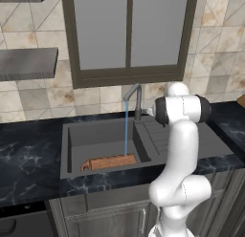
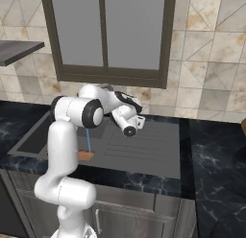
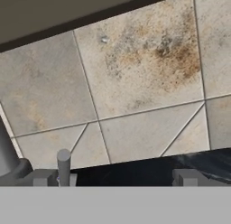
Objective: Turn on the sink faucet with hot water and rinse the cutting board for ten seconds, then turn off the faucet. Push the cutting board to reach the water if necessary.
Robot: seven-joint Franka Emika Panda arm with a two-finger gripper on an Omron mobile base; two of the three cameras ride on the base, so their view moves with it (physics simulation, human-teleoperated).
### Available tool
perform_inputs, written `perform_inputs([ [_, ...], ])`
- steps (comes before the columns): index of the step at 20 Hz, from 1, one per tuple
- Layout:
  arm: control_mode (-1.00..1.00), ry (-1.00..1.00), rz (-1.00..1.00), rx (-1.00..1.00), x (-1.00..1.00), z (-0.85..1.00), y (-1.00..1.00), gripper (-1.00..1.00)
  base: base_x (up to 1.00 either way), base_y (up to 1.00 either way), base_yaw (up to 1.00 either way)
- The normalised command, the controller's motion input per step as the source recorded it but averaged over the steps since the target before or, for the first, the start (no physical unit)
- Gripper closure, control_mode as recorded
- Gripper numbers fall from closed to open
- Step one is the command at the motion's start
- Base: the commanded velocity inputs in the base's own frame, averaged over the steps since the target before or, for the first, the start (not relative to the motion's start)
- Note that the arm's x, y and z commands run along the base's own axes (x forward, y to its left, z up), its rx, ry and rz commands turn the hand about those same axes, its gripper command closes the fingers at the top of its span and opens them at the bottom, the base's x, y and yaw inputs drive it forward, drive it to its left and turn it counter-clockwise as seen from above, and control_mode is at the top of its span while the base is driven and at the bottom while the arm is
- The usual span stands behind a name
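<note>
Claw (image 3: pixel 117 178) fingers are seen spread wide apart in the hand view, with nothing held between them. One dark fingertip (image 3: pixel 43 178) stands at the lower left and the other at the lower right, in front of the beige tiled wall (image 3: pixel 144 74). A small grey lever (image 3: pixel 63 166) rises just beside the left fingertip; contact cannot be determined. The thick grey post at the left edge of that view is taken to be the base of the sink faucet (image 1: pixel 138 101).

In the left base view the faucet is seen upright at the back rim of the sink (image 1: pixel 95 135), its angled spout reaching over the basin. The water (image 1: pixel 126 128) is observed as a thin light-blue stream falling straight from the spout. The cutting board (image 1: pixel 111 162) lies flat on the basin floor along the front wall, handle loop toward the left; the stream lands at its right end.

In the right base view the robot arm (image 2: pixel 72 136) is folded over the sink, the hand held above the ribbed drainboard (image 2: pixel 139 148) near the faucet. The sink is set into the black marbled table (image 1: pixel 28 159), below a dark-framed window (image 1: pixel 129 35). A grey shelf (image 1: pixel 28 63) is mounted on the wall at left.
</note>
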Motion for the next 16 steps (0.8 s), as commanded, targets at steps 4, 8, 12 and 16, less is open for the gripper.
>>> perform_inputs([
  [4,-1.0,0.11,0.0,0.0,-0.12,0.09,-0.06,-1.0,0.0,0.0,0.0],
  [8,-1.0,0.11,0.0,0.0,-0.04,0.3,0.0,-1.0,0.0,0.0,0.0],
  [12,-1.0,0.15,0.0,0.0,0.0,0.4,0.0,-1.0,0.0,0.0,0.0],
  [16,-1.0,0.17,0.0,0.0,-0.01,0.38,0.0,-1.0,0.0,0.0,0.0],
])
